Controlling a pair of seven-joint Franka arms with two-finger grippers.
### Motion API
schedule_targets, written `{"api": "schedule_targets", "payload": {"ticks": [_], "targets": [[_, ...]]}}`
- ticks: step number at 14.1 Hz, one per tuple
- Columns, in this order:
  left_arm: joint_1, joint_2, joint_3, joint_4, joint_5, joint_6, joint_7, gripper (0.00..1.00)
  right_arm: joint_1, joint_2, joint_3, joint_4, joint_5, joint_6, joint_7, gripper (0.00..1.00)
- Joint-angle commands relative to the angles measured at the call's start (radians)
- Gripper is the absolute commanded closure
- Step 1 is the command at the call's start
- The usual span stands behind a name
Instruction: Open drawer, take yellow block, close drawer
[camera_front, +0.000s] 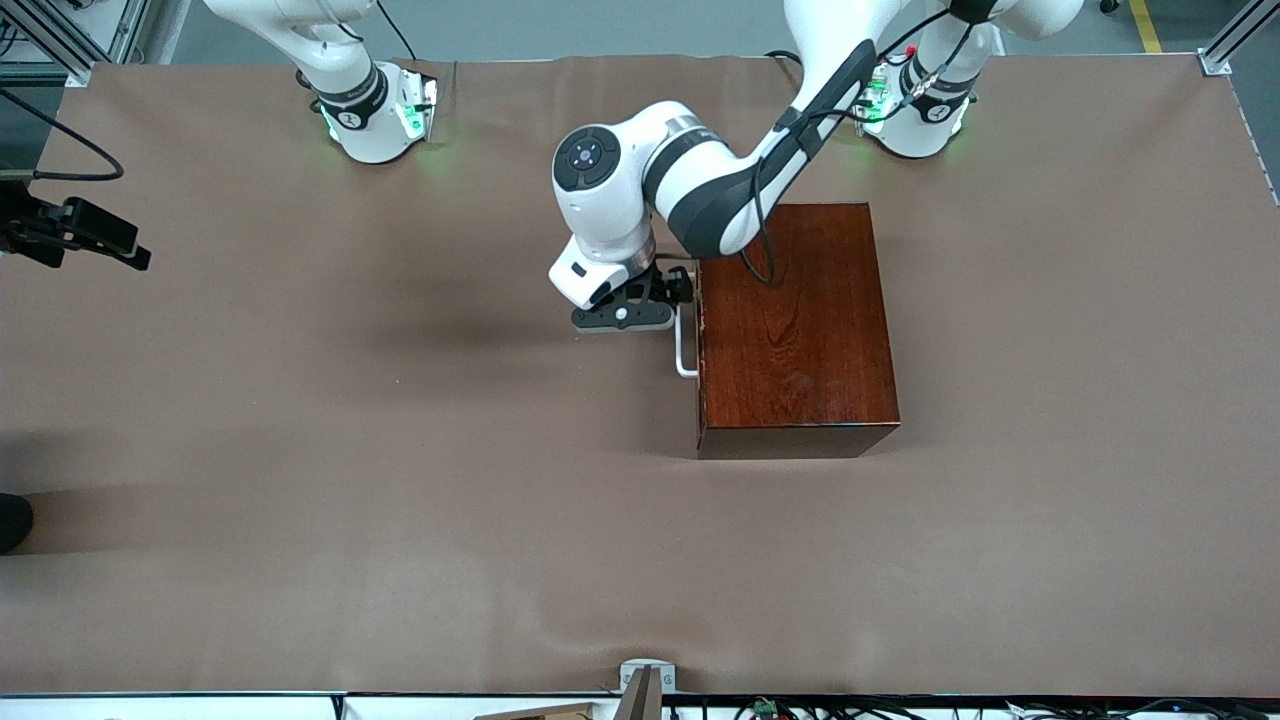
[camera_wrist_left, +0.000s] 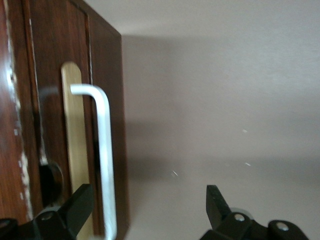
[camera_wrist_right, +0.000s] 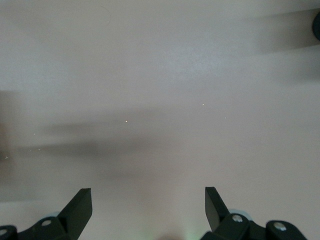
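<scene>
— Spread wide, are they?

— Yes. Left gripper (camera_front: 668, 300) straddles the white U-shaped bar handle (camera_wrist_left: 102, 160) of the glossy reddish-brown wooden drawer (camera_wrist_left: 60, 125), which is shut, so closing gives me a pull. Right gripper (camera_wrist_right: 148, 205) waits parted over bare tablecloth (camera_front: 300, 450).

— The small yellow block?

— Unseen; presumably inside.

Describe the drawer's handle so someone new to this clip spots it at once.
Find the dark reddish-brown wooden box, the only object on the brown table. On its side facing the right arm's end sits a white U-shaped bar handle, beside the left gripper. It is the only white part on the box.
</scene>
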Motion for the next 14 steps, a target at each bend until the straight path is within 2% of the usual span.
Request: {"api": "schedule_targets", "payload": {"ticks": [1,14], "targets": [[-0.004,0.012,0.006,0.015,0.05,-0.017,0.047,0.0,-0.003,0.0,0.002,0.003,-0.005,0.002,0.009,0.0],[0.007,0.058,0.006,0.006,0.006,-0.003,0.042,0.0,0.0,0.001,0.002,0.003,-0.005,0.002,0.009,0.0]]}}
